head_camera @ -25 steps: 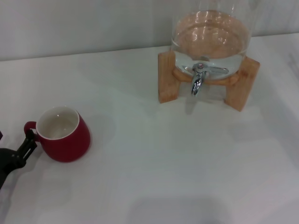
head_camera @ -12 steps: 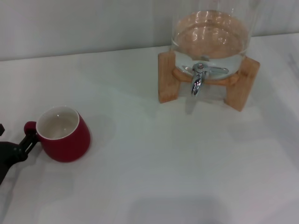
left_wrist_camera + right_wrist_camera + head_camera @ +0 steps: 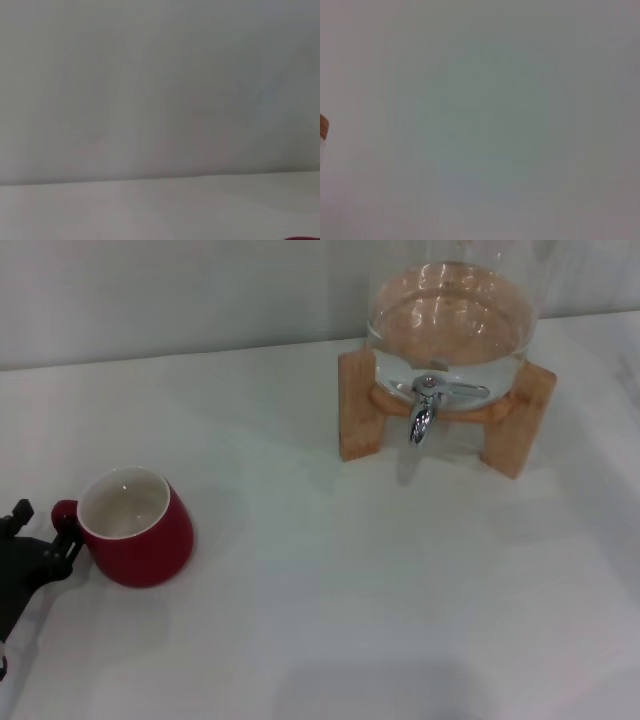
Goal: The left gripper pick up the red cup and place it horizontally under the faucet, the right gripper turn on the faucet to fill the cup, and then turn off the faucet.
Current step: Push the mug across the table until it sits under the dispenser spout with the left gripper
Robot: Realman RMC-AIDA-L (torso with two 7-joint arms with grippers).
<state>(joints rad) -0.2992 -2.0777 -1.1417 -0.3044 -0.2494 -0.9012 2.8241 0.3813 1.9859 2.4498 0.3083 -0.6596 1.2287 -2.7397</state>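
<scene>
left hand (image 3: 42, 528) at table edge, fingers flanking red cup (image 3: 137, 528) handle.

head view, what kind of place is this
Probably a lab test bench, not a kitchen: a bare white table, a glass jar with faucet, one red cup, the left tool beside it.

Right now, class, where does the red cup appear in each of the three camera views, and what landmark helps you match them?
Head view: the red cup stands upright at lower left, handle toward the left gripper.
Left wrist view: only a red sliver at the lower right edge, probably the cup.
Right wrist view: not in it.
Shared landmark: the white table, seen in head and left wrist views.
</scene>
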